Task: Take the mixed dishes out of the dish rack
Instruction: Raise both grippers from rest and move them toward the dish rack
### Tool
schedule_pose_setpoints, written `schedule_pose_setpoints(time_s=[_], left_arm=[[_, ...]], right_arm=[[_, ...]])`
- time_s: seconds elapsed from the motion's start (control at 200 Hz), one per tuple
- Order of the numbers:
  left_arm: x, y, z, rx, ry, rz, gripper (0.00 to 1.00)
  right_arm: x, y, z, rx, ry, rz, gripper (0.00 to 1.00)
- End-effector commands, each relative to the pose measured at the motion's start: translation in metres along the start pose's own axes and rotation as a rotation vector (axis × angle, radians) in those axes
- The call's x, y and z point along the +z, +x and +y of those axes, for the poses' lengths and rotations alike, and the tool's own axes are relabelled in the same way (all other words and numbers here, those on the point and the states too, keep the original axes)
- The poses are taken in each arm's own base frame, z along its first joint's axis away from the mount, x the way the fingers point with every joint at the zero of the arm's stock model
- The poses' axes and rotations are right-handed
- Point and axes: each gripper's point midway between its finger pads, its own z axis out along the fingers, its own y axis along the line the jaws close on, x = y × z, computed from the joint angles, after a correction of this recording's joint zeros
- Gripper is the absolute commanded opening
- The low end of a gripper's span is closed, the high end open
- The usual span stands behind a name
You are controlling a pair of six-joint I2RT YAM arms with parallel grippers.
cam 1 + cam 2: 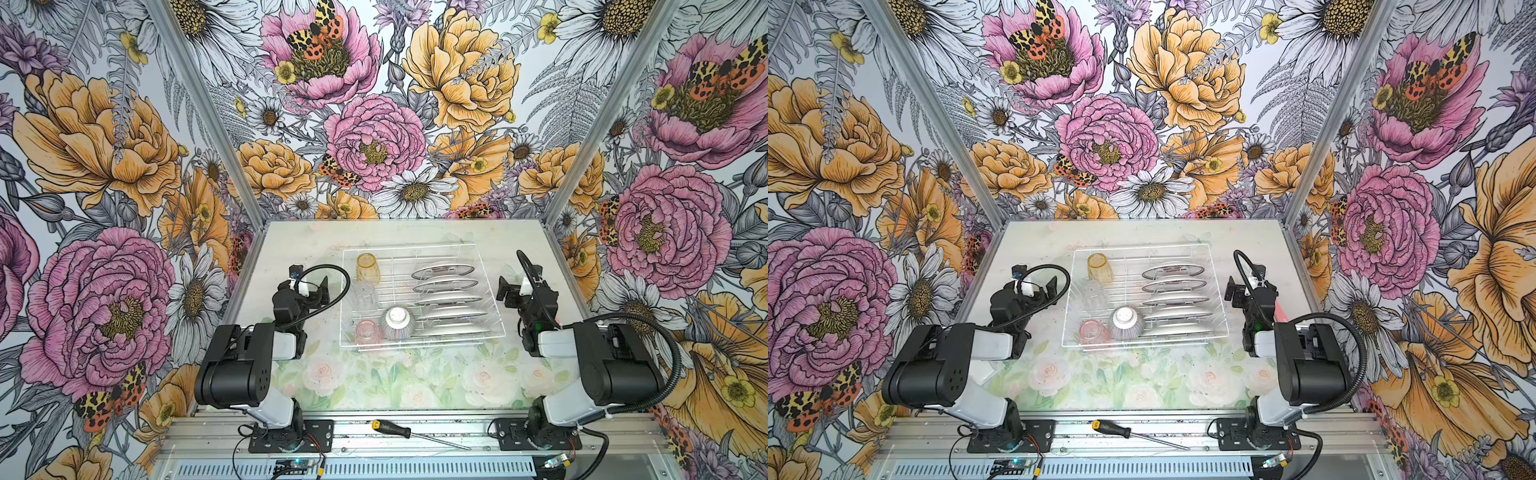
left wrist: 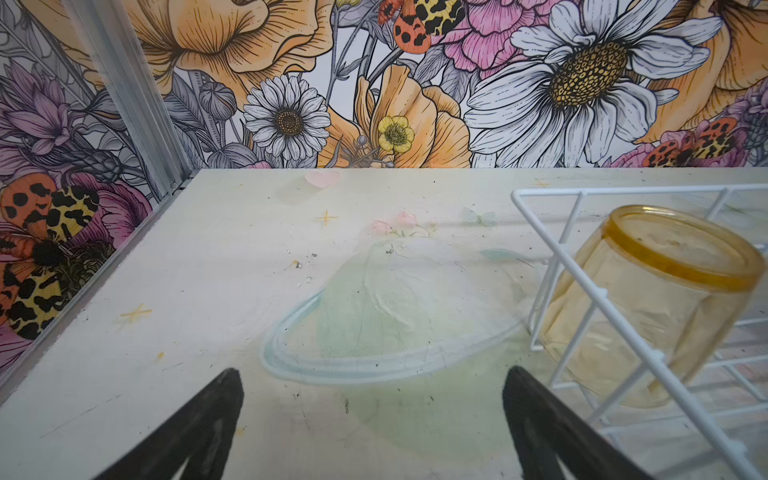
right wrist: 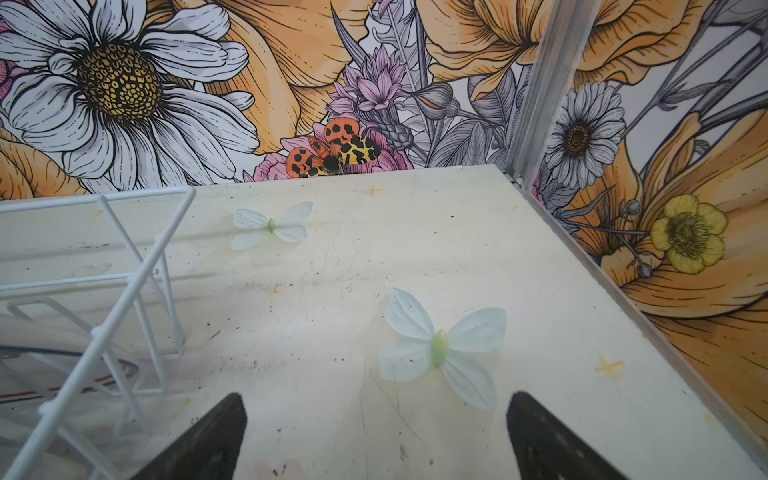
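Grippers first: my left gripper (image 2: 372, 374) hung open over the bare table (image 2: 166, 291), just beside the dish rack (image 2: 623, 190). My right gripper (image 3: 377, 395) was spread just as wide on the rack's other side, holding nothing. Inside the rack I saw the yellow tumbler (image 1: 368, 266) tilted in the far left corner. The clear tumbler (image 1: 365, 295) and pink tumbler (image 1: 368, 331) sat nearer me, and the bowl (image 1: 395, 322) was upturned beside the pink one. Five plates (image 1: 449, 299) stood on edge along the right.
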Motion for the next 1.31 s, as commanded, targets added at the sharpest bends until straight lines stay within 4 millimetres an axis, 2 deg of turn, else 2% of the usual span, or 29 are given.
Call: schedule_pose_setpoints(time_s=[0.0, 0.836, 1.071, 1.166, 1.231, 1.301], left_arm=[[0.001, -0.010, 0.000, -0.006, 0.004, -0.030, 0.99], [0.002, -0.011, 0.001, -0.018, 0.015, -0.028, 0.99], [0.003, -0.011, -0.001, -0.020, 0.040, -0.021, 0.75], [0.004, -0.018, -0.003, -0.024, 0.055, 0.024, 0.66], [0.005, -0.035, -0.010, -0.008, 0.091, 0.075, 0.57], [0.002, -0.062, -0.020, 0.004, 0.096, 0.056, 0.57]], right_arm=[[0.004, -0.010, 0.012, -0.034, -0.051, -0.018, 0.99], [0.005, -0.010, 0.012, -0.029, -0.051, -0.014, 1.00], [0.005, -0.011, 0.012, -0.031, -0.051, -0.017, 1.00], [0.004, -0.011, 0.011, -0.029, -0.051, -0.019, 0.99], [0.004, -0.012, 0.007, -0.013, -0.039, -0.023, 0.98], [0.003, -0.012, 0.006, -0.010, -0.040, -0.027, 0.96]])
